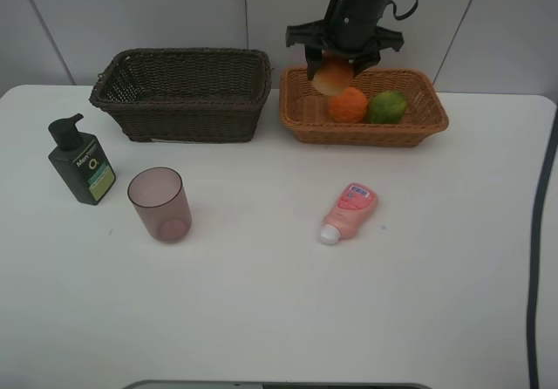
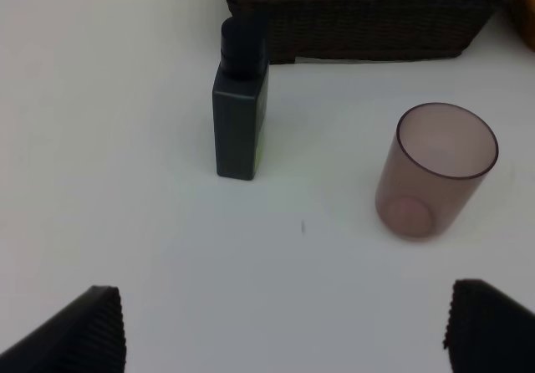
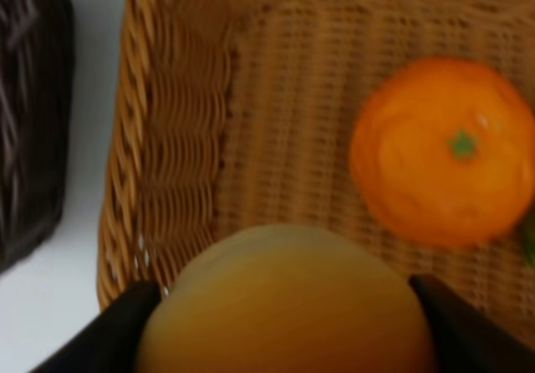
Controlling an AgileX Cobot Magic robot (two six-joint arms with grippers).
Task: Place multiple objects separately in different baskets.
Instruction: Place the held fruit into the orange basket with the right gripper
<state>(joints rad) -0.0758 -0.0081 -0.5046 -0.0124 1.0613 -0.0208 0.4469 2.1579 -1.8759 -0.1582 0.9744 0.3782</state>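
My right gripper (image 1: 334, 68) hangs over the left end of the light tan basket (image 1: 366, 136), shut on a red-orange round fruit (image 1: 331, 77). In the right wrist view that fruit (image 3: 288, 306) sits between the fingers (image 3: 109, 331), above the basket's floor (image 3: 276, 114). An orange (image 1: 348, 105) and a green lime (image 1: 387, 106) lie in the same basket. The dark brown basket (image 1: 183, 92) stands to its left. A dark green pump bottle (image 1: 81, 162), a mauve cup (image 1: 159, 204) and a pink tube (image 1: 348, 211) rest on the table. My left gripper (image 2: 288, 331) is open, facing the bottle (image 2: 241, 114) and cup (image 2: 435, 172).
The table is white, with a tiled wall behind both baskets. A dark cable (image 1: 536, 258) runs down the table's right edge. In the left wrist view the dark brown basket (image 2: 351, 22) stands behind the bottle and cup.
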